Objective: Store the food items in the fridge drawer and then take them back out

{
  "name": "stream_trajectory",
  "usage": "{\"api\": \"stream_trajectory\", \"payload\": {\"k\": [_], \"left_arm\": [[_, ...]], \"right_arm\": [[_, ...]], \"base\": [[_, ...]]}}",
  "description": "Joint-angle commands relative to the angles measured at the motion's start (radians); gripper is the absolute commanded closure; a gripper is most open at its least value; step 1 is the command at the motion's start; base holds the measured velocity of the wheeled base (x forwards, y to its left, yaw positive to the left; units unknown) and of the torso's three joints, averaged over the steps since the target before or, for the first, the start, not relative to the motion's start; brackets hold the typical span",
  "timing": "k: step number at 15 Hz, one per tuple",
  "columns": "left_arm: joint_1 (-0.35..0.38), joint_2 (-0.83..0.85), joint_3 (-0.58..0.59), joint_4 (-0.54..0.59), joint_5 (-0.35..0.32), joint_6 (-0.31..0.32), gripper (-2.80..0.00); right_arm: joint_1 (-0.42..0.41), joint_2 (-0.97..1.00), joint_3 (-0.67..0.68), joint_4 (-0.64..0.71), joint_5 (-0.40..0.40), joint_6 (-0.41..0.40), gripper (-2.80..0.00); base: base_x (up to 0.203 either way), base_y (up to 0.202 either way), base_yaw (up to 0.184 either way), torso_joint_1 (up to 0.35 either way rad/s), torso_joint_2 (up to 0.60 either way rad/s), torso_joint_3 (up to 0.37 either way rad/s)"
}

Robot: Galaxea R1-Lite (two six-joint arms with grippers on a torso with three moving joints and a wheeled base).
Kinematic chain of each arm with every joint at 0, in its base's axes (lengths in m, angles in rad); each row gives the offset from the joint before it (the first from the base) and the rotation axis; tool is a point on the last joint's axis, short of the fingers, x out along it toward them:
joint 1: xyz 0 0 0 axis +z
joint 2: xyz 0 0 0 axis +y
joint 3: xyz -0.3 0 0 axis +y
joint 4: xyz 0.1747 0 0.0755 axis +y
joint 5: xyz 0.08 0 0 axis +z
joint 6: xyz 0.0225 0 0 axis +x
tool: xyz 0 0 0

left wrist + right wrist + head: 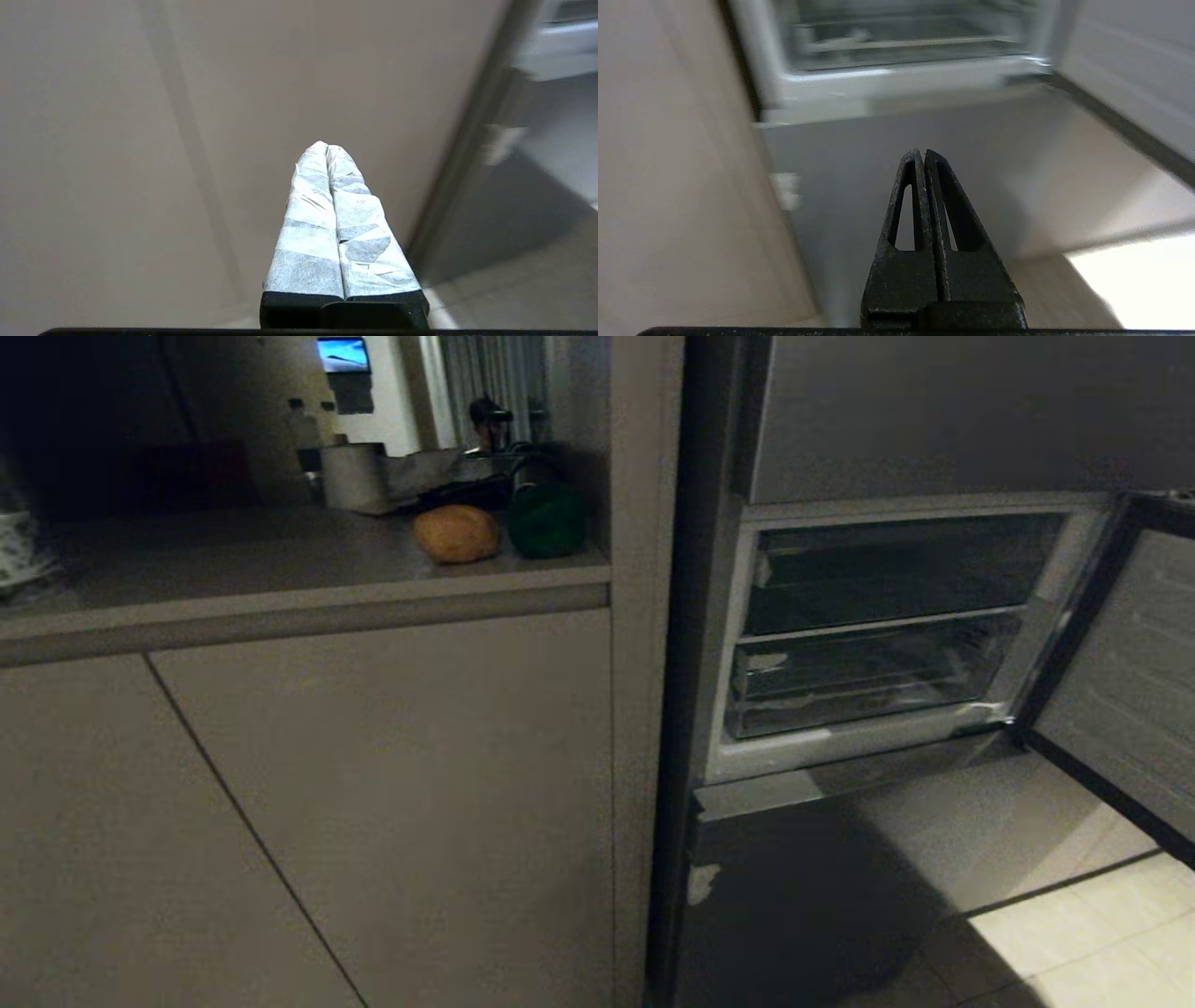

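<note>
Fingers pressed together before beige cabinet doors.

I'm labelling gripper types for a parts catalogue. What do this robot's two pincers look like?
The left pincer has two tapered fingers wrapped in crinkled white tape over a black base. The right pincer is bare black, rough-textured, its two tapered fingers each cut through by a long slot. No cables or markings show.

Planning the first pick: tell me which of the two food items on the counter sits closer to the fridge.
The green pepper. It sits at the counter's end, beside the panel next to the fridge; the brown potato lies on its far side, away from the fridge.
</note>
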Motion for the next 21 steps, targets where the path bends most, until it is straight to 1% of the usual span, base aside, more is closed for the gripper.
{"api": "stream_trajectory", "payload": {"k": [1, 6, 10, 12, 13, 15, 17, 19, 20, 21], "left_arm": [[0.000, 0.000, 0.000, 0.000, 0.000, 0.000, 0.00], [0.000, -0.001, 0.000, 0.000, 0.000, 0.000, 0.00], [0.000, -0.001, 0.000, 0.000, 0.000, 0.000, 0.00], [0.000, -0.001, 0.000, 0.000, 0.000, 0.000, 0.00], [0.000, -0.001, 0.000, 0.000, 0.000, 0.000, 0.00], [0.000, -0.001, 0.000, 0.000, 0.000, 0.000, 0.00], [0.000, -0.001, 0.000, 0.000, 0.000, 0.000, 0.00], [0.000, -0.001, 0.000, 0.000, 0.000, 0.000, 0.00], [0.000, -0.001, 0.000, 0.000, 0.000, 0.000, 0.00], [0.000, -0.001, 0.000, 0.000, 0.000, 0.000, 0.00]], "right_arm": [[0.000, 0.000, 0.031, 0.000, 0.000, 0.000, 0.00], [0.000, 0.000, 0.031, 0.000, 0.000, 0.000, 0.00], [-0.001, 0.000, 0.023, 0.002, -0.001, -0.018, 0.00], [-0.001, 0.042, -0.070, 0.026, 0.009, -0.019, 0.00], [0.000, 0.110, -0.127, 0.046, 0.016, -0.011, 0.00], [0.001, 0.335, -0.240, 0.070, 0.053, 0.024, 0.00], [0.002, 0.598, -0.351, 0.082, 0.111, 0.056, 0.00], [0.002, 0.820, -0.434, 0.059, 0.181, 0.077, 0.00], [0.003, 0.923, -0.464, 0.032, 0.214, 0.084, -2.80], [0.003, 1.016, -0.489, 0.001, 0.239, 0.088, -2.80]], "base": [[0.000, -0.011, 0.180, 0.002, 0.01, 0.001], [-0.001, -0.009, 0.149, 0.003, 0.00, -0.001], [0.000, 0.000, 0.000, 0.000, 0.00, 0.000], [0.000, 0.000, 0.000, 0.000, 0.00, 0.000], [0.000, 0.000, 0.000, 0.000, 0.00, 0.000], [0.000, 0.000, 0.000, 0.000, 0.00, 0.000], [0.000, 0.000, 0.000, 0.000, 0.00, 0.000], [0.000, 0.000, 0.000, 0.000, 0.00, 0.000], [0.000, 0.000, 0.000, 0.000, 0.00, 0.000], [0.000, 0.000, 0.000, 0.000, 0.00, 0.000]]}}
